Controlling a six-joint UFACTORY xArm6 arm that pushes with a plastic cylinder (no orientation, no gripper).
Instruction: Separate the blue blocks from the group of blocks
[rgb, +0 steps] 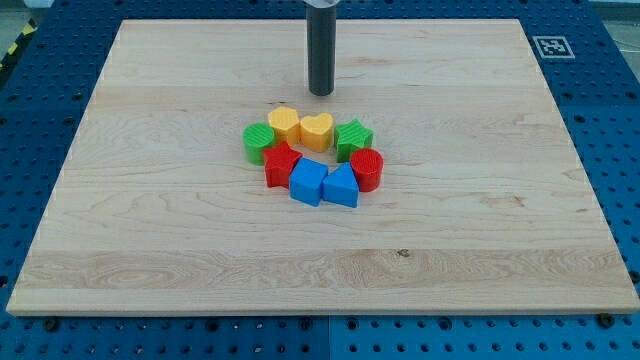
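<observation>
Two blue blocks sit at the bottom of a tight cluster near the board's middle: a blue cube-like block (307, 183) and a blue triangular block (341, 186), touching each other. Above them lie a red star (282, 163) and a red cylinder (367, 169). Further up are a green cylinder (259, 142), a yellow hexagon (285, 124), a yellow heart (317, 131) and a green star (353, 138). My tip (321, 93) stands just above the cluster, a short gap above the yellow heart, touching no block.
The wooden board (150, 230) lies on a blue perforated table (615, 110). A black-and-white marker tag (551, 46) sits at the board's top right corner.
</observation>
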